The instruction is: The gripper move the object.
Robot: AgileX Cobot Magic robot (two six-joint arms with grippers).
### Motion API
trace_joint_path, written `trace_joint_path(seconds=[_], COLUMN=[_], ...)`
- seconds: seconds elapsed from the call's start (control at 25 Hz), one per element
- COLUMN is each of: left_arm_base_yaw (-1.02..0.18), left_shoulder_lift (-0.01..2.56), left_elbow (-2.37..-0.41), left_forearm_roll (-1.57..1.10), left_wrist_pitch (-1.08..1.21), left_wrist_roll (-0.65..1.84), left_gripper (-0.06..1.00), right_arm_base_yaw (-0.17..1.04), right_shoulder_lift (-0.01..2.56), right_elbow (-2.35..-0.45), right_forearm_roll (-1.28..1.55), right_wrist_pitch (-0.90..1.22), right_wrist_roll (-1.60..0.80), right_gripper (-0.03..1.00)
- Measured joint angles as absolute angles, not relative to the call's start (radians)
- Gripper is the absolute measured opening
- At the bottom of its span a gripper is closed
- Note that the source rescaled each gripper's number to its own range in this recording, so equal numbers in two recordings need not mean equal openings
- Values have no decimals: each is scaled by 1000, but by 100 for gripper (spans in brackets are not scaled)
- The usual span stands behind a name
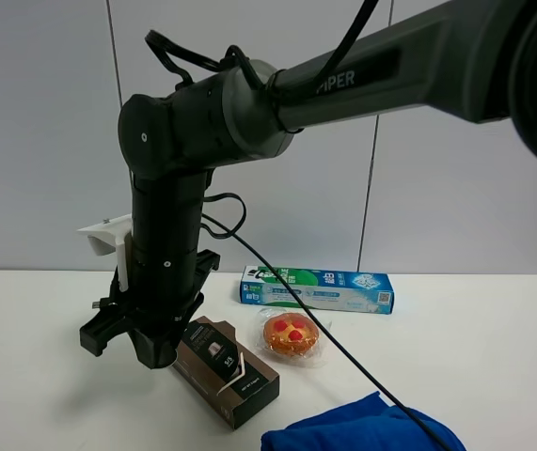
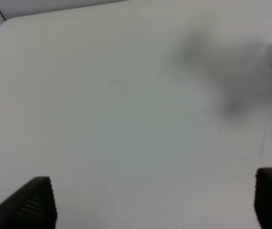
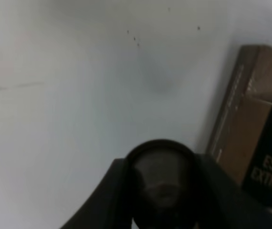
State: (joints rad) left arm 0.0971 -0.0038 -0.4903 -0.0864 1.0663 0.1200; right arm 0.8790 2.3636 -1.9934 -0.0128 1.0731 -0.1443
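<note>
My right gripper (image 1: 133,346) reaches across to the left side of the white table (image 1: 42,395) and hangs just above it, right beside the left end of a long dark brown carton (image 1: 226,369). In the right wrist view this gripper (image 3: 162,202) is shut on the tiny dark brown coffee capsule (image 3: 161,183), which sits between its two black fingers (image 3: 109,195). The capsule shows below the claw in the exterior view. My left gripper (image 2: 152,200) is open and empty over bare table; its arm does not show in the exterior view.
The brown carton (image 3: 250,138) lies close beside the held capsule. A blue-green toothpaste box (image 1: 317,288) lies behind it, a wrapped pastry (image 1: 292,335) in the middle, and a blue cloth (image 1: 362,427) at the front edge. A black cable (image 1: 343,352) runs across the table.
</note>
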Motion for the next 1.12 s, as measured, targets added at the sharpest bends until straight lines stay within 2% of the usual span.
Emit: trace_joint_path(seconds=[0.28, 0.92, 1.0, 1.12], left_arm_base_yaw=[97, 97, 97, 97], left_shoulder_lift=[-4, -4, -4, -4], left_elbow=[-490, -490, -490, -490], left_forearm_roll=[-86, -86, -86, -86], left_wrist_pitch=[1066, 1066, 1066, 1066], left_wrist_roll=[120, 120, 120, 120], left_gripper=[100, 100, 100, 100], right_arm_base_yaw=[886, 886, 886, 886], right_shoulder_lift=[2415, 2451, 2452, 2452], right_elbow=[-1993, -1994, -1994, -1994], right_forearm_roll=[-13, -20, -16, -13], right_wrist_pitch=[1002, 980, 976, 973], right_wrist_roll=[-214, -277, -284, -305], right_gripper=[0, 0, 4, 19])
